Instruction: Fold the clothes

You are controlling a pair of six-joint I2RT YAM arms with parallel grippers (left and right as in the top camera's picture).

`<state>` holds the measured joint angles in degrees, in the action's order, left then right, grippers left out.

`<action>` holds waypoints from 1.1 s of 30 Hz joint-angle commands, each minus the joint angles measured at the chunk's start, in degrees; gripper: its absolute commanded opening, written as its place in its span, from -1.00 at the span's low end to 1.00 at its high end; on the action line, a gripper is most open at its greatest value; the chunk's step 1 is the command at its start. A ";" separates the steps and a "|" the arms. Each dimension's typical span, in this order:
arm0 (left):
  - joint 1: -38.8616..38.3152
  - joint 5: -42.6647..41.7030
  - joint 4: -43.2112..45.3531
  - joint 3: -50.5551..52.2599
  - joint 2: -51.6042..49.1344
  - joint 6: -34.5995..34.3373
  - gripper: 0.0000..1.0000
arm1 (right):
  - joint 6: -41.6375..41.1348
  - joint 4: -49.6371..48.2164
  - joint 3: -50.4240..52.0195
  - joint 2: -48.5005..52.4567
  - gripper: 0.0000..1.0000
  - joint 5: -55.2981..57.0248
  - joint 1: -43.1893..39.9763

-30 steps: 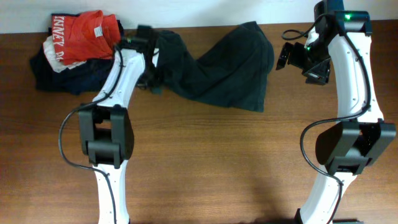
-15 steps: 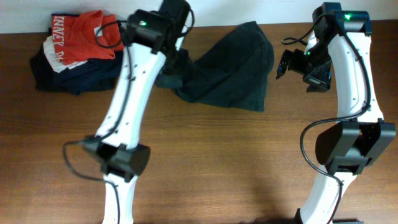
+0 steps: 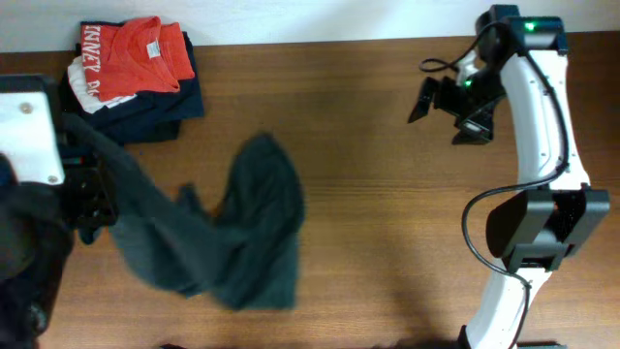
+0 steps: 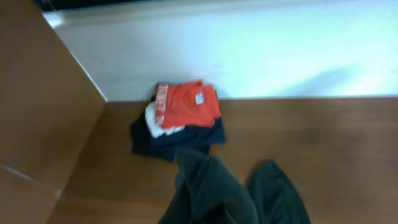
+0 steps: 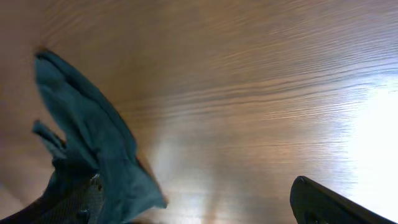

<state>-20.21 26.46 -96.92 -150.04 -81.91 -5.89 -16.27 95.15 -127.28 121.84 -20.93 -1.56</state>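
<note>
Over the table's (image 3: pixel 387 242) left side, your left arm is raised close to the overhead camera. Your left gripper (image 3: pixel 92 189) is clamped shut on one end of the dark T-shirt (image 3: pixel 254 233). From that lifted end the fabric trails down and to the right into a crumpled heap on the wood, left of centre and toward the near edge. In your left wrist view the cloth (image 4: pixel 214 193) hangs just under the camera; the fingers themselves are out of frame there.

In the far left corner, a folded red-orange shirt (image 3: pixel 136 60) lies on top of folded navy garments (image 3: pixel 160 111), apart from the T-shirt.

On the right, near the far edge, your right gripper (image 3: pixel 418 99) hovers with its jaws spread wide and nothing between them, well apart from the T-shirt. Your right wrist view shows both dark fingers (image 5: pixel 317 202).
</note>
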 commanded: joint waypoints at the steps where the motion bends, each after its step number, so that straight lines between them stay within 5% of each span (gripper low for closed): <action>1: 0.15 2.62 0.24 8.37 -2.54 -0.98 -0.99 | 4.07 2.21 0.37 0.39 0.98 -2.89 4.61; 5: 3.45 9.62 2.84 16.59 -7.58 -5.01 -0.99 | 5.57 0.46 0.31 -1.95 0.96 -2.84 9.77; 11: 17.33 9.38 21.53 16.96 -17.31 -0.31 -0.99 | 7.21 1.81 0.33 -4.52 0.97 -3.15 13.62; 16: 26.99 9.38 18.23 17.00 -22.73 1.22 -0.99 | 11.41 2.19 7.69 -4.37 0.99 -6.45 25.31; 22: 29.55 9.35 17.79 17.00 -24.96 -0.52 -0.99 | 11.21 1.29 24.61 -4.37 0.96 -5.46 40.28; 27: 29.66 6.97 17.97 17.00 -25.44 -0.94 -0.98 | 15.58 -12.59 32.15 -4.37 0.94 -5.20 52.52; 33: 29.64 0.26 17.75 17.00 -25.44 -0.94 -0.99 | 5.29 -30.38 33.33 -4.33 0.96 5.18 60.28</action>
<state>9.08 28.64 -79.29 -132.62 -106.85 -5.89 -6.13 69.45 -95.00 118.32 -19.99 58.06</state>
